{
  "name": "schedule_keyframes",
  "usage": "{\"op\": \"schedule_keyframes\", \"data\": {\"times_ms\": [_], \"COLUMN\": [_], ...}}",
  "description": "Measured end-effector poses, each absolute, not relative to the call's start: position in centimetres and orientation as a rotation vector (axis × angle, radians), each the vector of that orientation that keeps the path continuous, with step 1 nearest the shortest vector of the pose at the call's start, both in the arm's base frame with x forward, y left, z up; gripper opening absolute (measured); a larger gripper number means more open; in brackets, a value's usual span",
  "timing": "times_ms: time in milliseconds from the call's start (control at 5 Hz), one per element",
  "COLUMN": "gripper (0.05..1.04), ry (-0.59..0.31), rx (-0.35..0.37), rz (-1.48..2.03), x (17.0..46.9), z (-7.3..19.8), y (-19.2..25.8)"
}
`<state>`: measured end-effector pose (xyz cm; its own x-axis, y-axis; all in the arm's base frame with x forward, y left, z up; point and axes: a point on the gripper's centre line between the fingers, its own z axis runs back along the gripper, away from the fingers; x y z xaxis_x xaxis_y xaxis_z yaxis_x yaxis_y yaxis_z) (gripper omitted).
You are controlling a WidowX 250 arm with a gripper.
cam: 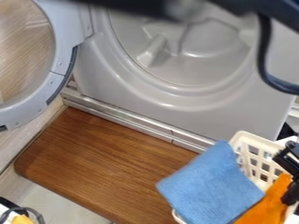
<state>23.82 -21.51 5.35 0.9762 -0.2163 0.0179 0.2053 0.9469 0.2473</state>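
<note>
Gripper [283,178] right by the orange cloth [267,204], can't tell if jaws are open or closed; blue cloth [210,186] farther out, over the basket [252,138]. Probably basket-moving stage; next needs the basket moved farther left, in front of the washer [227,116].

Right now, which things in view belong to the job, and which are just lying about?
Likely the job:
- orange cloth, by the tool
- blue cloth
- white basket
- machine, door open

Probably just lying about:
- wooden board
- yellow item, lower left
</note>
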Motion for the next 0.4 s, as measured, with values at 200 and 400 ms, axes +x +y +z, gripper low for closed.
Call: {"op": "schedule_keyframes", "data": {"times_ms": [200, 400], "gripper": [0.090, 0.090], "ry": [-0.009, 0.020], "rx": [0.270, 0.270], "rz": [-0.134, -0.099], "x": [23.4, 23.1], "z": [5.5, 4.7], "y": [-17.8, -14.8]}}
